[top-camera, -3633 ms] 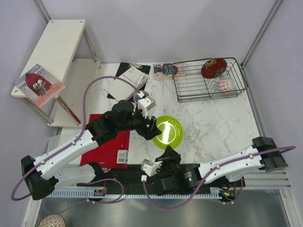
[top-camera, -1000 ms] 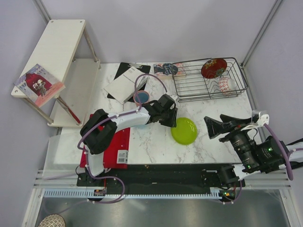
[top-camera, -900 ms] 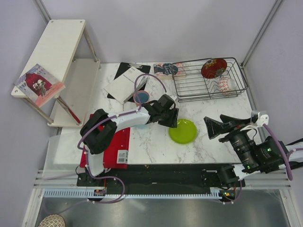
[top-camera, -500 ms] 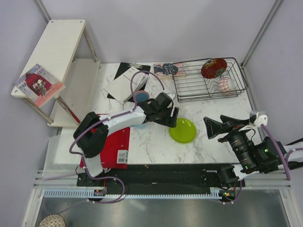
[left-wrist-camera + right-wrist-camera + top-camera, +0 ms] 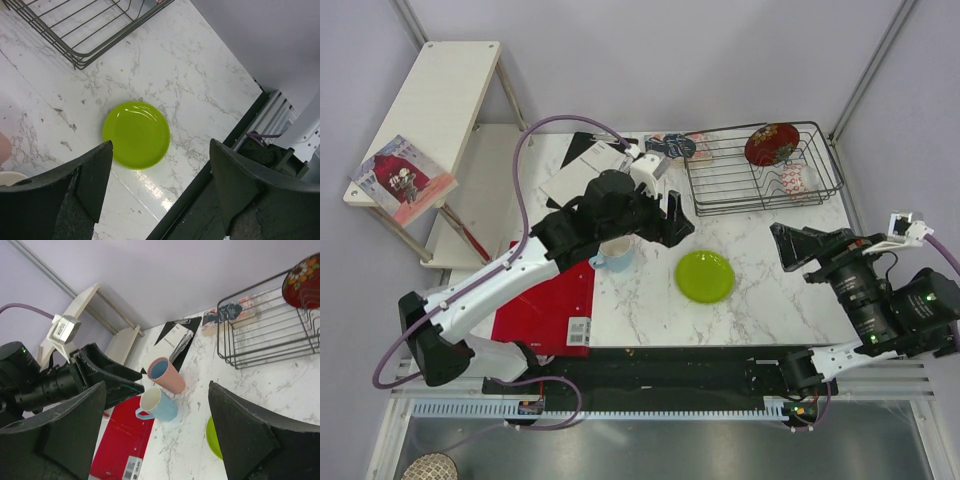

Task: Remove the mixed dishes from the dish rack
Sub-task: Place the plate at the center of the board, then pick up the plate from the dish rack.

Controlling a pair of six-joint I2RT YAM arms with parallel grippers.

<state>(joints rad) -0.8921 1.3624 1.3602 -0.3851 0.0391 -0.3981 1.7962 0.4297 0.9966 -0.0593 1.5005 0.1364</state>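
My left hand [image 5: 160, 147] hangs above the desk [image 5: 770, 270] with its two fingers spread wide and nothing between them. Through that gap I look straight down on the green plate [image 5: 136, 134]. It lies flat on the marble, out of the rack [image 5: 735, 180] and a little way in front of its near corner, touching nothing.

My right hand [image 5: 156, 386] is held up at the right side of the desk. Its fingers are spread wide too, and it holds nothing. It points across the desk toward my left arm.

Two dishes are inside the rack. The red flowered plate [image 5: 771, 143] stands on edge at the far side. The small bowl [image 5: 792, 180] sits toward the right end.

The pink cup [image 5: 167, 376] and the blue mug [image 5: 159, 405] are out on the desk, close together, left of the green plate. I cannot tell whether they touch. From above, the mug stands with its mouth up, just beside the edge of the red board [image 5: 545, 310], and my left arm hides the cup. Beyond the cups lies a black clipboard [image 5: 175, 340] with paper on it. The pale shelf [image 5: 445, 100] stands at the far left.
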